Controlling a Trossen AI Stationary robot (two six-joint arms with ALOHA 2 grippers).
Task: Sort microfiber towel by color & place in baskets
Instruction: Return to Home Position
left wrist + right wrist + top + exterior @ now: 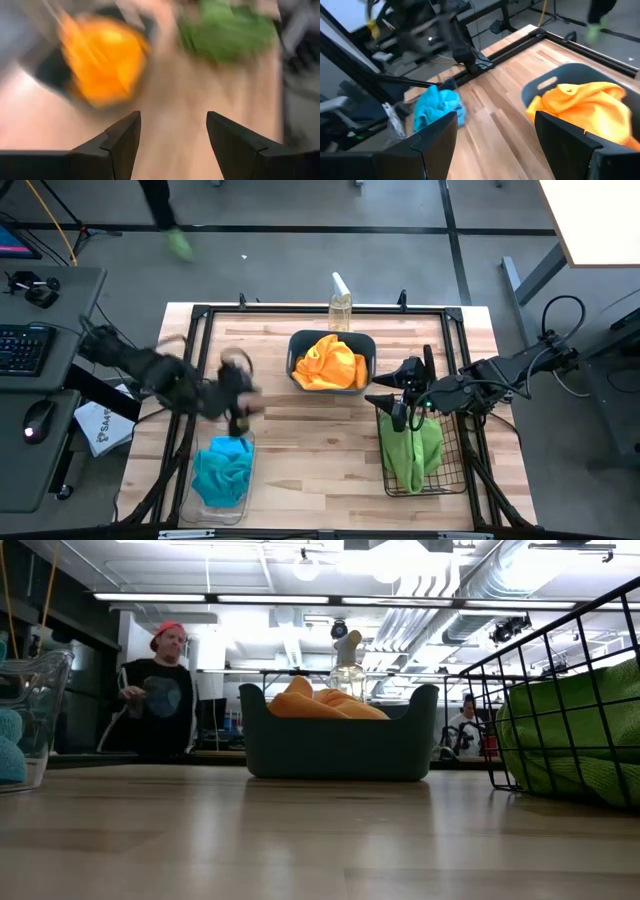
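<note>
The left tool (237, 412) hangs over the table (310, 445) just beside the far end of the clear plastic bin (215, 516). Its wrist view shows the fingers spread apart with nothing between them. The right tool (400, 418) sits above the black wire-mesh basket (455, 472), at the end nearest the dark teal tub (300, 340). Its fingers are also parted and empty.

Blue towels (222, 468) lie bunched inside the clear bin. Yellow-orange towels (330, 365) are heaped in the teal tub, rising above its rim in the low view. A green towel (412, 448) fills the wire basket. Each colour has its own container, and no towel shows loose on the bare wood between them. A clear spray bottle (340, 305) stands just behind the tub, untouched.

The sorting looks finished. All that seems left is for both arms to draw back to their resting poses, with nothing more to carry.
</note>
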